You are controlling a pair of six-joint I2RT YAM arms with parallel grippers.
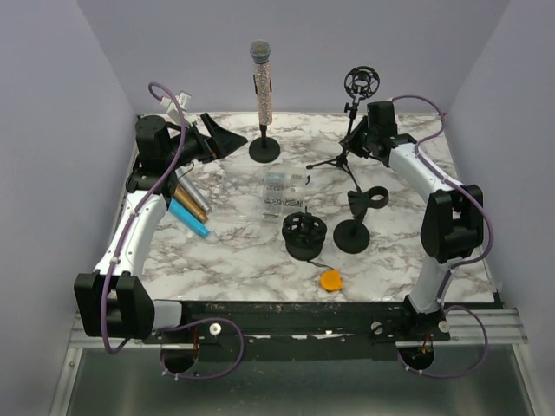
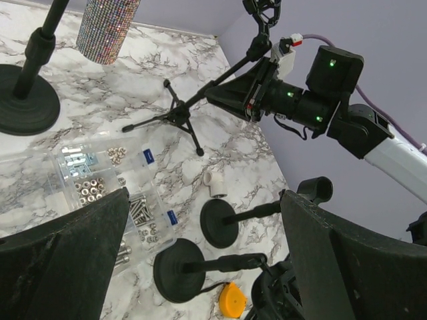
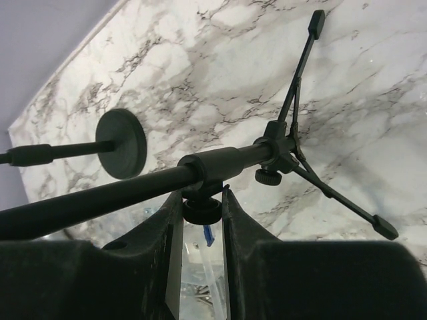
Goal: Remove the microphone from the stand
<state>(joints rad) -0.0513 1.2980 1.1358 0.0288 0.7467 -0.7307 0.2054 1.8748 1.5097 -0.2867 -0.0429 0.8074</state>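
Note:
The glittery microphone (image 1: 262,82) stands upright in its round-based black stand (image 1: 264,149) at the back centre. It also shows at the top left of the left wrist view (image 2: 107,27). My left gripper (image 1: 227,146) is open and empty, left of the stand's base and apart from it; in its own view it (image 2: 203,227) looks over the table. My right gripper (image 1: 360,139) is shut on the clamp knob (image 3: 202,210) of a black tripod stand (image 1: 342,158), its fingers (image 3: 240,227) on both sides of the knob.
A clear box of screws (image 1: 282,192), a black shock mount (image 1: 304,236), a short clip stand (image 1: 355,224) and an orange tape measure (image 1: 330,280) lie mid-table. Blue and gold tubes (image 1: 189,210) lie at the left. A white pipe elbow (image 2: 215,183) lies near the box.

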